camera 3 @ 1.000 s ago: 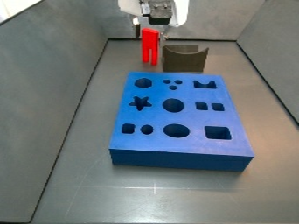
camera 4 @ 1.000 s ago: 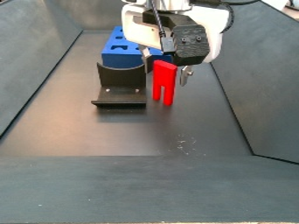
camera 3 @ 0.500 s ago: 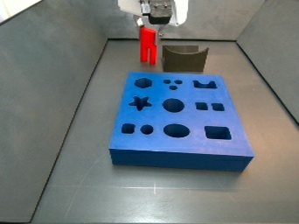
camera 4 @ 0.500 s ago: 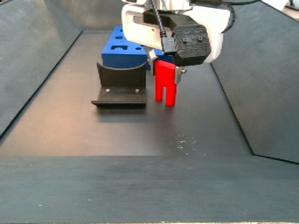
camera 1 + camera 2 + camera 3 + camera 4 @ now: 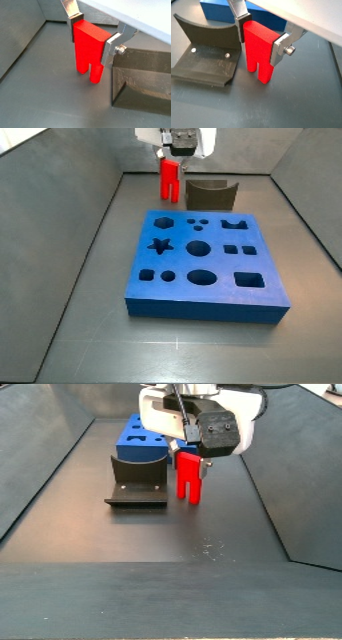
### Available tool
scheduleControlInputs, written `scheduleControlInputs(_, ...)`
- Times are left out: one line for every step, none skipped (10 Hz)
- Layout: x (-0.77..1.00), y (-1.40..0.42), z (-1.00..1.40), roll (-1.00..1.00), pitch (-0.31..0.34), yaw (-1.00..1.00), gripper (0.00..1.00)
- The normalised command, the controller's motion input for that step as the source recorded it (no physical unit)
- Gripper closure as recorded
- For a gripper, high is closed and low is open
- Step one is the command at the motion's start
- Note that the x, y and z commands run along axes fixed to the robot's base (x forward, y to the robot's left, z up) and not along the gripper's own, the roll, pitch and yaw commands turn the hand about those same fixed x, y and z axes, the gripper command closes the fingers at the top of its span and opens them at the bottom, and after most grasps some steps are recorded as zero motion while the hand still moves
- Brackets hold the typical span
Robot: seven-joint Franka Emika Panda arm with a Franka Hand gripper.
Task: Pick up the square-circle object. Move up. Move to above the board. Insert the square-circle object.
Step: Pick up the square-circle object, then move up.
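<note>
Gripper [image 5: 93, 34] jaws clamped on upright square-circle object [image 5: 89, 47], prongs down, beside fixture [image 5: 208, 52], board [image 5: 205, 264] apart on counter [image 5: 94, 328].

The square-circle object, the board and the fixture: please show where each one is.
square-circle object [image 5: 258, 47]: a wrist view, its red front face.
board [image 5: 214, 288]: a side view, bare blue top.
fixture [image 5: 138, 476]: a side view, its upright back plate.
gripper [image 5: 95, 31]: a wrist view, closed on the red block.

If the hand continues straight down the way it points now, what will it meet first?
Most likely the grey floor. The hand is shut on the square-circle object, prongs downward, so the prongs would touch first. The fixture stands beside that line, and the board lies apart from it. Clearance under the prongs is unclear.
</note>
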Motion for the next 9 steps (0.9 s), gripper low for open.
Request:
scheduleControlInputs(0.00, 0.00, 0.00, 0.00, 0.000, 0.00, 1.00)
scheduleControlInputs(0.00, 0.00, 0.00, 0.00, 0.000, 0.00, 1.00)
scheduleControlInputs(0.00, 0.00, 0.00, 0.00, 0.000, 0.00, 1.00)
scheduleControlInputs(0.00, 0.00, 0.00, 0.00, 0.000, 0.00, 1.00)
scheduleControlInputs(0.00, 0.00, 0.00, 0.00, 0.000, 0.00, 1.00)
scheduleControlInputs(0.00, 0.00, 0.83, 0.00, 0.000, 0.00, 1.00)
scheduleControlInputs(-0.01, 0.09, 0.79, 0.01, 0.019, 0.00, 1.00)
scheduleControlInputs(-0.03, 0.07, 0.64, 0.01, 0.039, -0.01, 1.00)
scheduleControlInputs(-0.03, 0.05, 0.54, 0.02, 0.038, -0.01, 1.00)
